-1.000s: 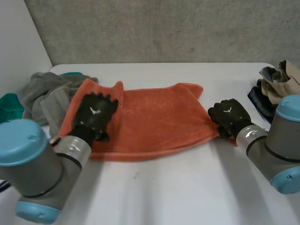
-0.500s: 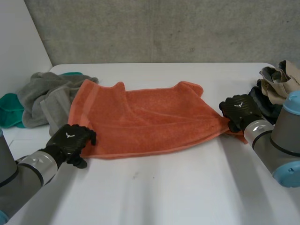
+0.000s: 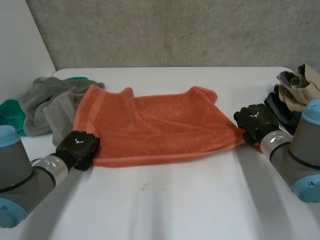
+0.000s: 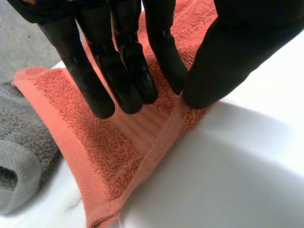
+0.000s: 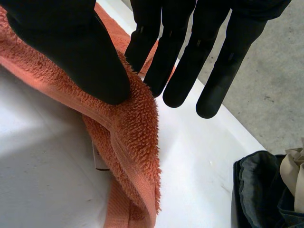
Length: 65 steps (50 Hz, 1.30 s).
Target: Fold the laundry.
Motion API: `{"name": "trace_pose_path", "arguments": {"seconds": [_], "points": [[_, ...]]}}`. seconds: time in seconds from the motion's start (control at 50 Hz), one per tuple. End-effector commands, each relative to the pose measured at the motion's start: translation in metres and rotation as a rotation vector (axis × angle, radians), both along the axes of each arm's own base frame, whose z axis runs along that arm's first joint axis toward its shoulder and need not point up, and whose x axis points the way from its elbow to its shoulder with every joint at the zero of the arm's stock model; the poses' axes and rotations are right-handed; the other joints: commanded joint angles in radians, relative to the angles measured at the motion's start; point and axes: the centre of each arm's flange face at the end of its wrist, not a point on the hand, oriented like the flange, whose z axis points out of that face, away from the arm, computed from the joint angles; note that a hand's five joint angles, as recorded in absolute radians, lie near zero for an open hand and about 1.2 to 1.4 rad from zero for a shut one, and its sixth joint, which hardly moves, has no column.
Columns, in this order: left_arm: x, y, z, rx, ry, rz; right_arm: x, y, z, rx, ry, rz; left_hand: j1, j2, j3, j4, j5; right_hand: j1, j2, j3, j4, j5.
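Head view, left to right. A green cloth (image 3: 10,112) sits at the far left edge of the white surface (image 3: 190,200), with a crumpled grey cloth (image 3: 47,102) lying against it. The grey cloth touches the left end of the orange towel (image 3: 155,125).

The orange towel is spread nearly flat across the middle of the surface, long side across. Its 2 far corners are slightly rumpled.

The left hand (image 3: 78,148) is at the towel's near-left corner. In the left wrist view its fingers (image 4: 121,76) are straight and close together, lying on top of the terry. The thumb (image 4: 223,61) presses in from the surface side. The hem rises between thumb and fingers, so the edge is pinched. The grey cloth lies beyond the outermost finger, beside the towel's short edge.

The right hand (image 3: 256,120) is at the towel's near-right corner. In the right wrist view the thumb (image 5: 80,52) bears down on a bunched ridge of towel. The straight fingers (image 5: 183,66) are on the ridge's other side, clamping it. The corner droops below the thumb onto the surface.

A pile of clothes (image 3: 295,90) lies just past the right hand's fingers. Within it, a dark garment (image 5: 256,190) sits under beige cloth (image 5: 292,180).
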Motion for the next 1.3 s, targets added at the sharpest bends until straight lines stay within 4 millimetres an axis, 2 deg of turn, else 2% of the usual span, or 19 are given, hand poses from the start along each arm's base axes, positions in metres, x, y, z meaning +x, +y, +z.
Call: {"name": "trace_pose_path", "arguments": {"seconds": [0.02,0.14,0.18,0.26,0.28,0.36,0.44,0.56,0.66,0.76,0.8,0.88,0.92,0.96,1.02,1.1,1.18,1.26,1.3], "points": [[-0.003,-0.009,0.006,-0.058,-0.016,-0.013,-0.001,0.0,0.001,-0.001,0.0,-0.003,0.256,0.214,0.219,0.209,0.239,0.319,0.223,0.211,0.2,0.239],[-0.001,-0.015,0.021,-0.103,-0.022,0.031,-0.001,0.002,0.008,0.01,0.013,-0.001,0.256,0.214,0.219,0.209,0.239,0.319,0.223,0.211,0.2,0.239],[0.001,-0.014,0.039,-0.145,-0.017,0.051,-0.001,0.006,0.019,0.01,0.029,0.006,0.256,0.214,0.219,0.209,0.239,0.319,0.223,0.211,0.2,0.239],[0.005,0.001,0.092,-0.23,-0.001,0.079,-0.006,0.023,0.078,-0.053,0.115,0.031,0.256,0.214,0.219,0.209,0.239,0.319,0.223,0.211,0.2,0.239],[0.006,0.009,0.112,-0.257,0.011,0.081,-0.008,0.032,0.102,-0.09,0.152,0.042,0.256,0.214,0.219,0.209,0.239,0.319,0.223,0.211,0.2,0.239],[0.011,0.029,0.154,-0.321,0.044,0.094,-0.014,0.052,0.151,-0.152,0.22,0.051,0.256,0.214,0.219,0.209,0.239,0.319,0.223,0.211,0.2,0.239],[0.012,0.048,0.175,-0.334,0.058,0.093,-0.018,0.069,0.17,-0.114,0.279,0.075,0.256,0.214,0.219,0.209,0.239,0.319,0.223,0.211,0.2,0.239],[0.012,0.05,0.16,-0.256,0.044,0.096,-0.019,0.069,0.156,-0.008,0.357,0.11,0.256,0.214,0.219,0.209,0.239,0.319,0.223,0.211,0.2,0.239],[-0.002,0.037,0.117,-0.105,0.016,0.05,-0.016,0.041,0.108,0.125,0.399,0.092,0.256,0.214,0.219,0.209,0.239,0.319,0.223,0.211,0.2,0.239],[-0.031,-0.002,0.076,-0.083,-0.01,0.021,-0.011,0.013,0.076,0.129,0.428,0.042,0.256,0.214,0.219,0.209,0.239,0.319,0.223,0.211,0.2,0.239],[-0.038,-0.018,0.072,-0.117,-0.014,0.038,-0.01,-0.001,0.072,0.085,0.423,0.01,0.256,0.214,0.219,0.209,0.239,0.319,0.223,0.211,0.2,0.239],[-0.051,-0.067,0.097,-0.313,0.026,0.102,-0.004,-0.037,0.082,-0.09,0.348,-0.074,0.256,0.214,0.219,0.209,0.239,0.319,0.223,0.211,0.2,0.239],[-0.063,-0.092,0.13,-0.474,0.092,0.109,0.0,-0.061,0.11,-0.27,0.245,-0.134,0.256,0.214,0.219,0.209,0.239,0.319,0.223,0.211,0.2,0.239],[-0.07,-0.102,0.158,-0.591,0.142,0.104,0.003,-0.073,0.134,-0.401,0.158,-0.162,0.256,0.214,0.219,0.209,0.239,0.319,0.223,0.211,0.2,0.239],[-0.082,-0.113,0.228,-0.901,0.292,0.103,0.006,-0.086,0.189,-0.708,-0.071,-0.195,0.256,0.214,0.219,0.209,0.239,0.319,0.223,0.211,0.2,0.239],[-0.08,-0.106,0.278,-1.102,0.475,0.107,0.005,-0.083,0.225,-0.924,-0.192,-0.198,0.256,0.214,0.219,0.209,0.239,0.319,0.223,0.211,0.2,0.239],[-0.073,-0.099,0.289,-1.1,0.498,0.12,0.01,-0.08,0.225,-0.917,-0.194,-0.184,0.256,0.214,0.219,0.209,0.239,0.319,0.223,0.211,0.2,0.239],[-0.07,-0.099,0.259,-0.978,0.45,0.13,0.02,-0.074,0.213,-0.843,-0.176,-0.151,0.256,0.214,0.219,0.209,0.239,0.319,0.223,0.211,0.2,0.239],[-0.069,-0.097,0.231,-0.885,0.406,0.137,0.021,-0.072,0.199,-0.762,-0.149,-0.137,0.256,0.214,0.219,0.209,0.239,0.319,0.223,0.211,0.2,0.239]]}}
